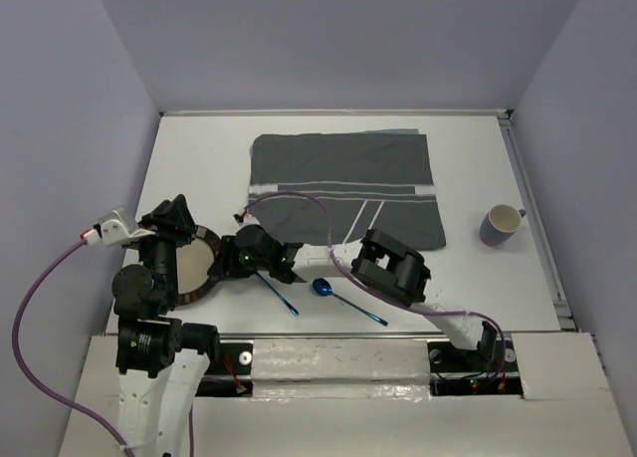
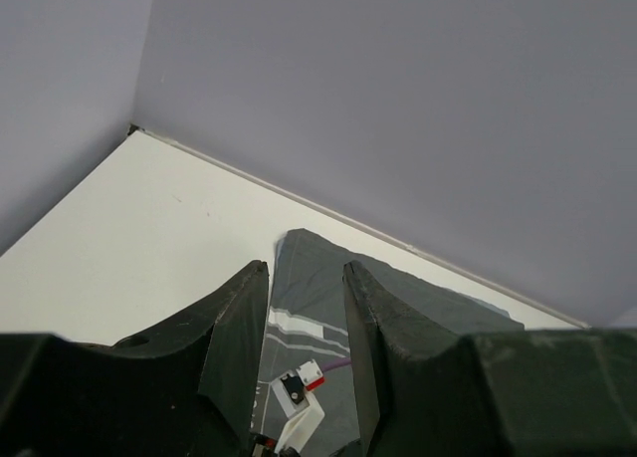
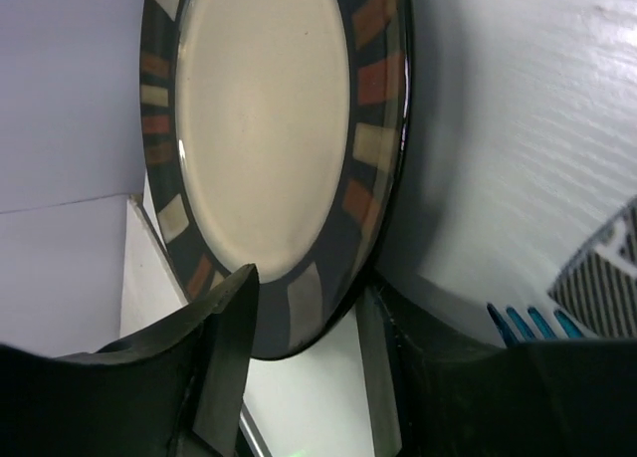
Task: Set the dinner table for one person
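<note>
1. Worktop (image 1: 199, 168) – white, matte, fills the whole floor of the booth btw pale violet walls. Every item below is on or over it.
2. L arm's fingers (image 2: 249, 308) – far left, raised over the plate's left side, aimed twd the mat. Spread apart, nothing btw them.
3. Plate (image 1: 196, 261) – cream centre, dark rim w/ red & beige blocks. Near-left part of worktop, partly hidden from above.
4. R arm's fingers (image 3: 234, 323) – at the plate's right edge, closing on the rim: one finger over the face, the other on the underside.
5. Fork (image 1: 282, 296) – blue, just right of plate, lying diagonal, tines by the R arm's fingers.
6. Spoon (image 1: 348, 303) – blue, beside fork, not touching, bowl end to the left.
7. Mat (image 1: 348, 183) – dark grey cloth w/ pale stripes, centre-far, near edge rumpled.
8. Mug (image 1: 501, 223) – lilac, cream inside, upright, right of mat & apart from it, nr the worktop's right edge.
</note>
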### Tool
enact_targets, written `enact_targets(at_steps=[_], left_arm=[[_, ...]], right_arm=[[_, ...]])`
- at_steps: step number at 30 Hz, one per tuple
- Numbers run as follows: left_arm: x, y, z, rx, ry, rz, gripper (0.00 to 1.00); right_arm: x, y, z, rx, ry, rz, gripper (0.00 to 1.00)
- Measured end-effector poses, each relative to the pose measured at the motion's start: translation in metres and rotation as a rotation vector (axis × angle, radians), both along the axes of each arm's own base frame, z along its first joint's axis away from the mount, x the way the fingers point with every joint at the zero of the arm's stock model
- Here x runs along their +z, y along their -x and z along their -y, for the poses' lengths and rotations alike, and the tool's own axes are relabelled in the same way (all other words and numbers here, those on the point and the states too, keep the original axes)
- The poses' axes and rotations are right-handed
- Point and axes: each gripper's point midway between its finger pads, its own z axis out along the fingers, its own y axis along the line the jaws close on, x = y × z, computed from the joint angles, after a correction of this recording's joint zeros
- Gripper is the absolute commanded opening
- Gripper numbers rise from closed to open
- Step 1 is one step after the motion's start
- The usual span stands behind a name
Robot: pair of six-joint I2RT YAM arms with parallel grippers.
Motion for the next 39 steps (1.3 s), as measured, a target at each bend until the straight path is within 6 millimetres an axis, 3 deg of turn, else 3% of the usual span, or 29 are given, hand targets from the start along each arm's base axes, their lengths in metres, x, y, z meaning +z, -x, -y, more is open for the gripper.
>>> enact_targets(at_steps=[7,11,14,16,22,29,39], left_arm=[[0.0,0.0,0.004,-0.019,-0.001,0.0,0.47],[0.0,0.0,0.006,-0.028,-0.002,0.001,0.47],[0.0,0.0,0.007,-0.034,-0.002,0.0,0.47],[0.0,0.0,0.007,-0.035,-0.003,0.0,0.47],[0.0,0.0,0.007,-0.035,-0.006,0.0,0.47],[0.0,0.0,0.006,-0.028,-0.008,0.0,0.49],[-0.001,0.005,-0.015,0.084,-0.014,-0.003,0.49]], right_arm=[[-0.004,-0.008,-0.012,-0.03,-0.046,-0.021,0.36],[-0.006,-0.009,-0.013,-0.04,-0.057,-0.032,0.09],[-0.005,-0.012,-0.013,-0.066,-0.088,-0.057,0.02],[0.006,-0.014,-0.017,-0.055,-0.133,-0.031,0.0],[0.011,-0.015,-0.016,-0.021,-0.139,0.058,0.0],[0.027,-0.014,0.001,0.038,-0.108,0.195,0.0],[0.039,-0.027,0.025,0.102,-0.156,0.095,0.0]])
